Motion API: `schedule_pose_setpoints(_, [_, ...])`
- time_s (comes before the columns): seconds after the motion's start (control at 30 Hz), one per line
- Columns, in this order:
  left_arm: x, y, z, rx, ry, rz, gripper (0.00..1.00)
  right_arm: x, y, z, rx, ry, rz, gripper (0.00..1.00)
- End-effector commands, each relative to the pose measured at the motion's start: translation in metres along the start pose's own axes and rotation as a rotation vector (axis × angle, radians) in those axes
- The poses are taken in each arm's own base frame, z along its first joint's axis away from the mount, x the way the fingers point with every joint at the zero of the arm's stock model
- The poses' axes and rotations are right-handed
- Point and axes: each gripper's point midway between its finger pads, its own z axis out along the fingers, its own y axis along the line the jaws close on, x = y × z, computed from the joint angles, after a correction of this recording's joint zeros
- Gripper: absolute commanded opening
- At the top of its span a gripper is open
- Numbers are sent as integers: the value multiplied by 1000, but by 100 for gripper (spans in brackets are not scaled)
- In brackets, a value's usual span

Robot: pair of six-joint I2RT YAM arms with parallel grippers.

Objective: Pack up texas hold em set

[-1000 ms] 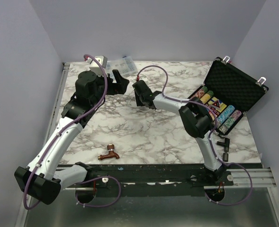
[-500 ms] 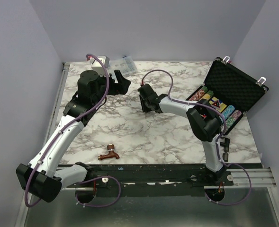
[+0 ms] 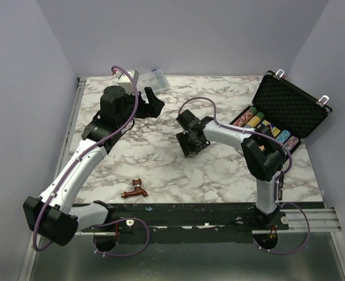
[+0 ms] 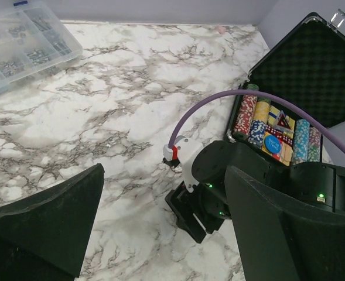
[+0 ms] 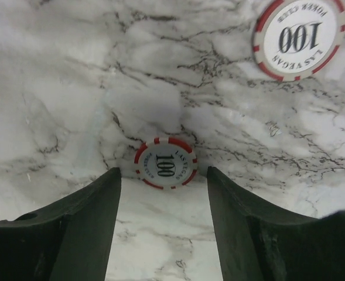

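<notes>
The black foam-lined case [image 3: 292, 108] lies open at the table's right, with multicoloured chip rows [image 3: 266, 132] inside; it also shows in the left wrist view [image 4: 316, 64]. Two red-and-white "100" chips lie loose on the marble: one [image 5: 165, 163] just ahead of my right gripper's tips, the other [image 5: 298, 36] farther off to the right. My right gripper [image 5: 163, 178] is open, empty and pointed down at the table's middle [image 3: 190, 146]. My left gripper [image 3: 151, 100] is open and empty, held above the far left [image 4: 162, 172].
A clear plastic compartment box [image 3: 154, 79] sits at the far edge, also in the left wrist view [image 4: 20, 41]. A copper faucet [image 3: 135, 190] lies near the front edge. Small black parts [image 3: 276, 181] lie by the right arm near the case.
My right gripper has swung nearer and rightward and tipped down over the marble. My left gripper has shifted slightly to the right.
</notes>
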Motion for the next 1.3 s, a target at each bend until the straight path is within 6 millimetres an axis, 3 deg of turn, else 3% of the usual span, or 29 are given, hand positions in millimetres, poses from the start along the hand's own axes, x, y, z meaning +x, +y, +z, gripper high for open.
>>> schedule_pose_setpoints(0.0, [-7,-6,-3,21,-4,-1,84,11,-2,-21,8,64,0,69])
schedule_pose_setpoints(0.1, [-8,-3,-3,6,-6,3,84,-27,-12,-28,92,-52,56,79])
schedule_pose_setpoints(0.2, [-8,-1,-3,1,-13,12,84,-47,-34,-21,193,-44,158,81])
schedule_pose_setpoints(0.53, [-17,5,-8,-17,-37,14,84,-72,-61,17,199,48,241,80])
schedule_pose_setpoints(0.77, [-18,5,-8,-10,-37,2,84,-64,-67,31,191,100,263,76])
schedule_pose_setpoints(1.07, [-16,4,-6,8,-26,-16,84,-31,-56,34,107,193,267,67])
schedule_pose_setpoints(1.27, [-14,3,-5,12,-20,-20,84,-26,-63,41,74,194,295,66])
